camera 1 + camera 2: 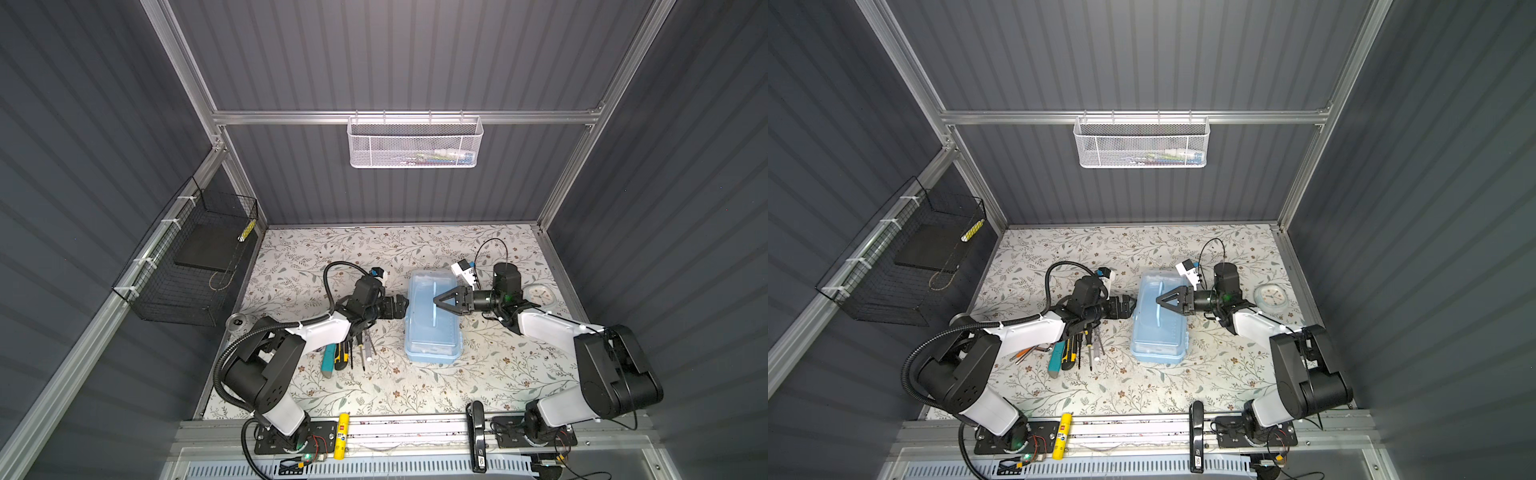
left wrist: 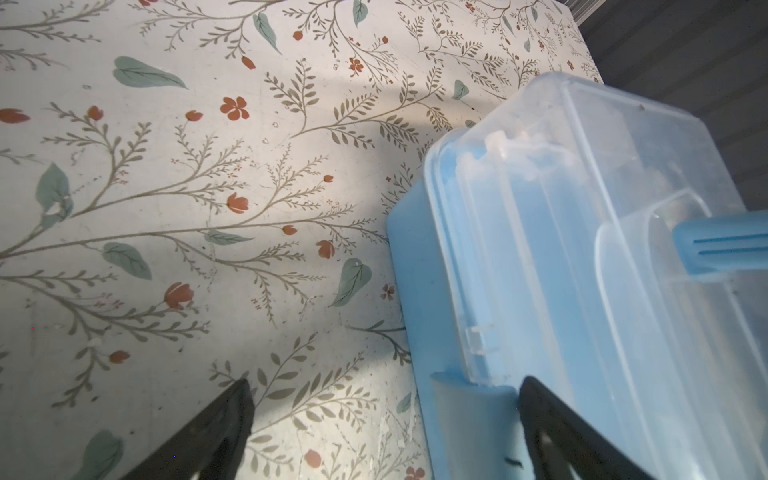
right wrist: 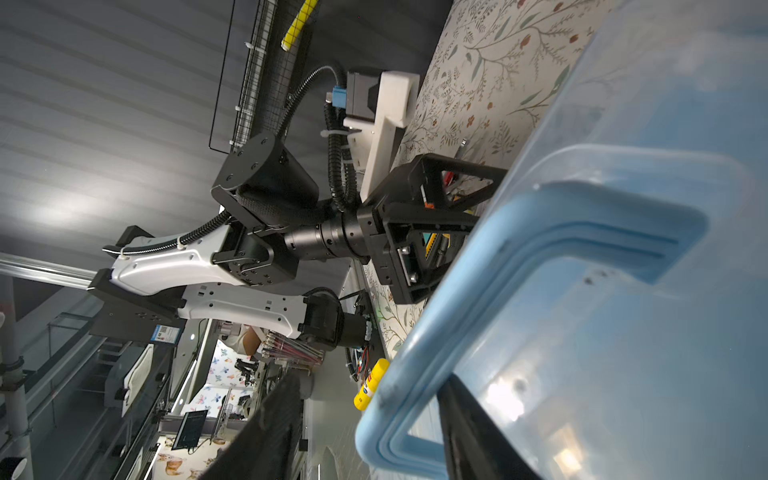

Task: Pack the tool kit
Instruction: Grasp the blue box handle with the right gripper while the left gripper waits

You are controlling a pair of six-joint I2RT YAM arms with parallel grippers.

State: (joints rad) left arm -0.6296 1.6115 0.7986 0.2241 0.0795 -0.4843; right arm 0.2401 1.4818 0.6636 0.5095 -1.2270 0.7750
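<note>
The box [image 1: 432,332] is found shut near the middle of the tabletop [image 1: 457,382], with its clear lid [image 2: 602,249] on and its blue handle [image 1: 434,307] running along the top. The right end effector [image 1: 438,300] is held over the lid, jaws partly apart and set astride the handle; in the right wrist view a gap is seen between one finger [image 3: 266,436] and the handle. The left end effector [image 1: 401,306] is spread wide at the box's left side. The knife [image 1: 341,357] and screwdrivers [image 1: 365,349] are laid on the tabletop left of the box, partly under the left arm
</note>
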